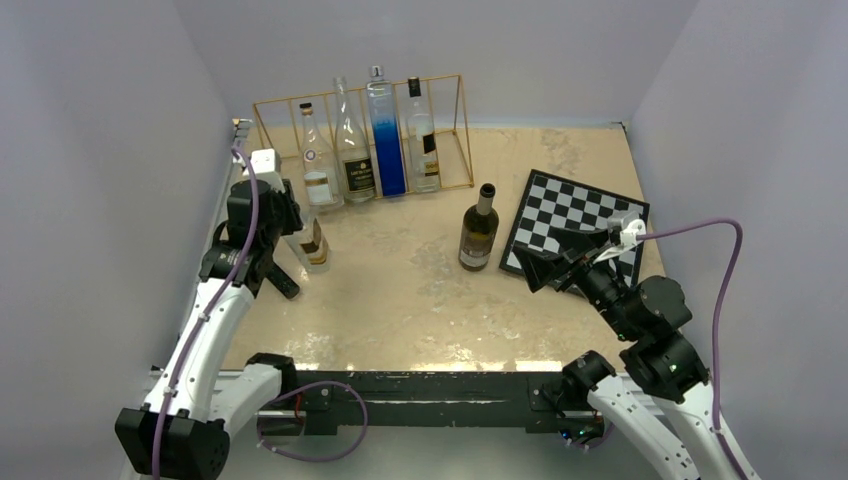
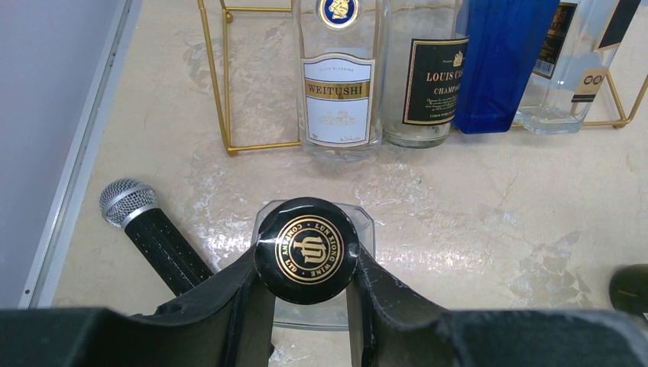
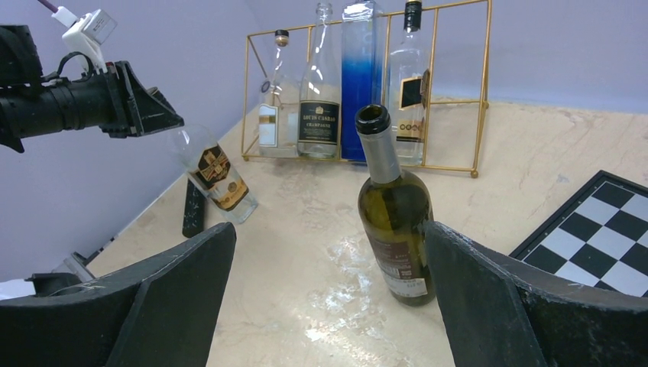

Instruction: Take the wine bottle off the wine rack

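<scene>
Top external view: a gold thin-wire wine rack (image 1: 466,130) is seen at 12 o'clock on the beige table (image 1: 400,300). Four bottles are stood in it, a tall blue glass bottle (image 1: 386,150) among them. A clear glass wine bottle (image 1: 312,240) is held tilted outside the rack, at 10 o'clock, by the left gripper (image 1: 290,222). A dark green glass bottle (image 1: 478,232) is stood upright near the centre. A black-and-white chessboard (image 1: 570,215) is laid at 3 o'clock, and the right gripper (image 1: 560,255) is poised over its near edge.

Left wrist view: the left gripper (image 2: 306,264) is clamped on the wine bottle's black, gold-crested cap (image 2: 306,246). A black microphone with a silver mesh head (image 2: 149,225) is laid at 9 o'clock, and the rack (image 2: 225,76) is seen at 12 o'clock.

Right wrist view: the right gripper (image 3: 328,245) is spread wide and nothing is held. The green bottle (image 3: 393,222) is framed at 12 o'clock, apart from both fingers. The wine bottle (image 3: 218,176) is seen leaning at 10 o'clock, clear of the rack (image 3: 482,92). The chessboard (image 3: 596,237) is seen at 3 o'clock.
</scene>
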